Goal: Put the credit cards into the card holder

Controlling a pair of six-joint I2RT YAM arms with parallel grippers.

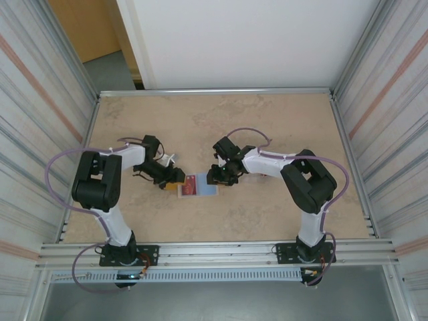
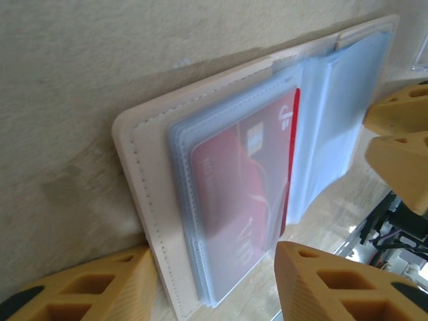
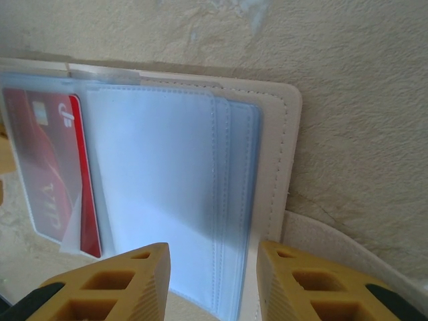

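Card holder (image 2: 144,200) and both pairs of fingers meet at the middle of the desk (image 1: 267,120), where it lies open and flat. The left fingers (image 2: 87,287) stand partly apart over the near edge of its left half, clamping nothing. The right fingers (image 3: 120,281) are likewise moderately spread over the right half, with the pale blue pocket leaves showing between them. Whether either pair presses on the leaves or merely hovers, I cannot tell.

Between the two pairs, one red credit card (image 2: 241,200) sits inside a clear pocket on the left half. It is mostly covered, but a bare red strip along its inner edge shows next to the spine.

By my reading, the step in hand is seating this card. The next move calls for one pair to hold the leaves flat while the other nudges the bare edge away from the spine until the pocket covers it. The stacked leaves are thin and slippery, so a push may lift or buckle them instead.

Further out, the pale piece just behind the left gripper is part of the arm's wrist, apart from the holder. The two wrists are close together, leaving little working room.
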